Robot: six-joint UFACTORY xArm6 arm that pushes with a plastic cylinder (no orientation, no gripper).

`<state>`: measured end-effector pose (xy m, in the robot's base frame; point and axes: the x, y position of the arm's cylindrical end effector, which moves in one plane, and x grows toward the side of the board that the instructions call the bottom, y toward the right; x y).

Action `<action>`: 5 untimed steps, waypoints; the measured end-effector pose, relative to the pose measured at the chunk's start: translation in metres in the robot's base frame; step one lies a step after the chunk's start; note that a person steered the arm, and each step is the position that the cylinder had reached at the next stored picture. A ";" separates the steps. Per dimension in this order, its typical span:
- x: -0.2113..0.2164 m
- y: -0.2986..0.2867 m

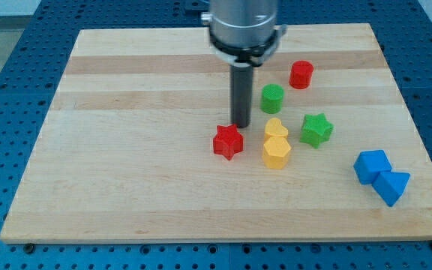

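My tip point(240, 124) stands just above the red star block point(228, 142) in the view, very close to it or touching its upper edge. To the right of the tip lie a yellow heart block point(276, 128) and below it a yellow hexagon block point(276, 153). A green cylinder-like block point(272, 98) sits up and to the right of the tip, and a green star block point(316, 129) lies further right.
A red cylinder block point(301, 74) rests near the view's upper right. A blue cube-like block point(371, 166) and a blue triangular block point(391, 186) sit together at the lower right. The wooden board point(126, 150) lies on a blue perforated table.
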<state>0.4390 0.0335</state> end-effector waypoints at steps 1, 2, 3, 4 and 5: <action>0.002 0.002; 0.018 0.002; 0.038 -0.019; 0.062 -0.054; 0.081 -0.090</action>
<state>0.5198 -0.0567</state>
